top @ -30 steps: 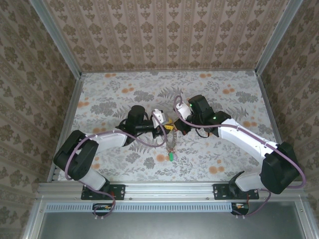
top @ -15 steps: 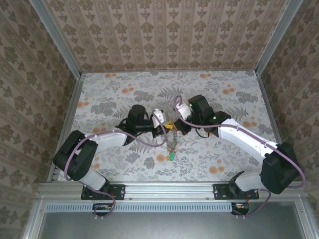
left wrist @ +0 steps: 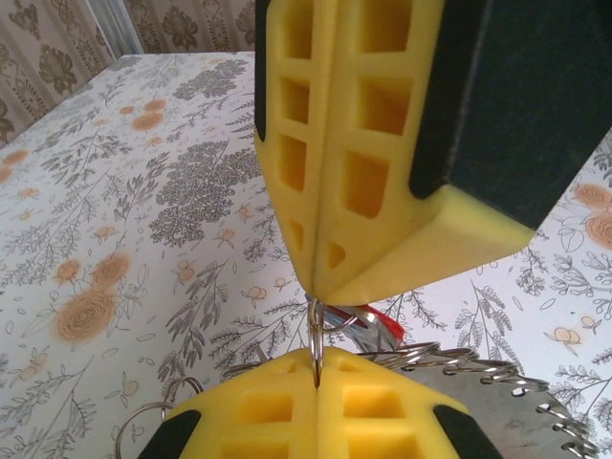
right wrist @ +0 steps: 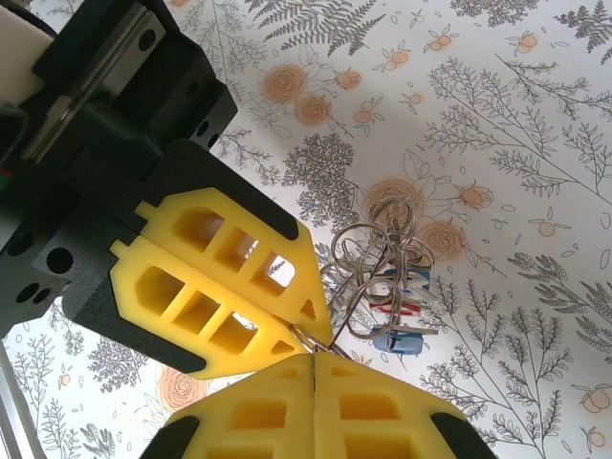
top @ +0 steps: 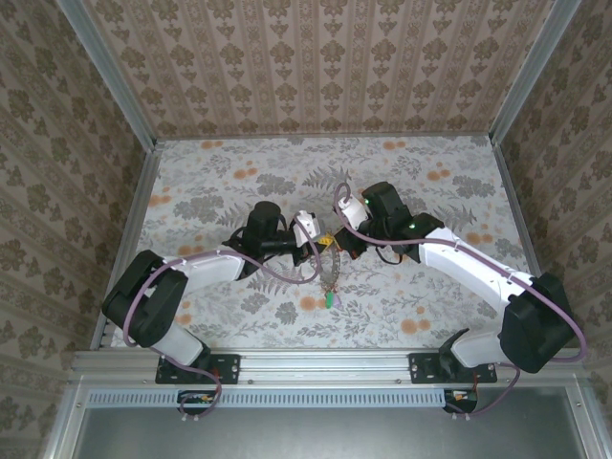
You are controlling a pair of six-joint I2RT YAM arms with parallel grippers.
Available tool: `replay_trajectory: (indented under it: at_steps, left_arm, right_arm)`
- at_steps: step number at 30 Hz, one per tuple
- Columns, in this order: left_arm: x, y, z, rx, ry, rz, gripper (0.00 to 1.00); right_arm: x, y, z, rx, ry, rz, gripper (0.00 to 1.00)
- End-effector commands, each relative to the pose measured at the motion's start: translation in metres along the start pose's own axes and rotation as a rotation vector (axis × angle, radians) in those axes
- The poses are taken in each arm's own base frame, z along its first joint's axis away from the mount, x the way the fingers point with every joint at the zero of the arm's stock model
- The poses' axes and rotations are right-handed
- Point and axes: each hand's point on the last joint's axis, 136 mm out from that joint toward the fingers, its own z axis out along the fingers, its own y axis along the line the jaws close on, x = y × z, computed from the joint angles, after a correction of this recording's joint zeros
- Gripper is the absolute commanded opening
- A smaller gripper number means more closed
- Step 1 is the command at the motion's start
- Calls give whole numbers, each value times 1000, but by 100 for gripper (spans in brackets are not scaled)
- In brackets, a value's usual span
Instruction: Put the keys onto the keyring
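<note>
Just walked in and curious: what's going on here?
Two robot arms meet mid-table. The left gripper and the right gripper, both yellow-fingered, are shut on the thin wire of a large metal keyring strung with toothed grey keys and coloured tags. The bunch hangs from their tips over the flowered table.

Shiny smooth metal keyring [left wrist: 507, 384]
</note>
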Motion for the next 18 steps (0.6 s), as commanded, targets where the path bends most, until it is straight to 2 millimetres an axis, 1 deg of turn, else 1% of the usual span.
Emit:
replay_trajectory:
  at_steps: [1,5,8,10,12,16,18]
  left_arm:
    - [-14,3,-1,-3,-20,28,0]
    - [-15,1,-2,0,-35,27,0]
    - [-13,0,-2,-1,-41,24,0]
    - [-11,-1,-3,-1,-36,18,0]
    - [-9,-1,-2,0,-34,15,0]
    - [-7,-1,-2,-3,-28,10,0]
    - [-7,0,-2,-4,-23,7,9]
  right_arm:
    - [-15,-1,-15,33,-39,-17,0]
    - [-6,-19,-14,109,-9,26,0]
    - [-2,-25,-13,129,-8,48,0]
    - [-3,-27,-13,133,-18,56,0]
    - [-6,-26,-14,122,-28,56,0]
    - [-17,-11,-16,45,-64,34,0]
    - [-22,-1,-18,-6,-77,19,0]
